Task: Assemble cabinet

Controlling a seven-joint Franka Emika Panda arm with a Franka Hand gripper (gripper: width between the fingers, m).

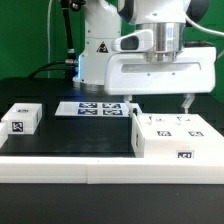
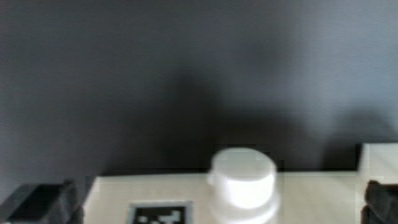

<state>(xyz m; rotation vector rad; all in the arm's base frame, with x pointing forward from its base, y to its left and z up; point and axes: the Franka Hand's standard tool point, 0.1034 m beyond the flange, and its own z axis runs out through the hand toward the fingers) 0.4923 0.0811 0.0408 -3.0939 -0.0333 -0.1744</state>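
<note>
Well over toward the exterior view's right, the cabinet (image 1: 172, 135) sits flat on the black worktop (image 1: 70, 135), close to the worktop's front edge. A black-and-white front tag (image 1: 183, 155) shows on the face turned to the camera. The tool (image 1: 160, 102) hangs just behind the rear edge of the cabinet, its two fingers spread wide apart and nothing gripped between them. Its fingertips (image 1: 187, 101) end just behind the white top, and whether they touch it cannot be told. In the wrist view the dark fingertips (image 2: 43, 202) flank a stretch of that white top. A rounded white stub (image 2: 242, 178) stands upright between them, clear of both, and a top tag (image 2: 164, 213) lies just beside it. Past the cabinet's edge there is only blurred dark worktop. At the exterior view's left, well apart from the cabinet, a small white panel (image 1: 22, 118) rests on the worktop with a tag of its own. The marker board (image 1: 95, 107) lies flat farther back, between the panel and the cabinet. It lies just in front of the white robot base (image 1: 98, 55), which has a triangular warning sticker.
</note>
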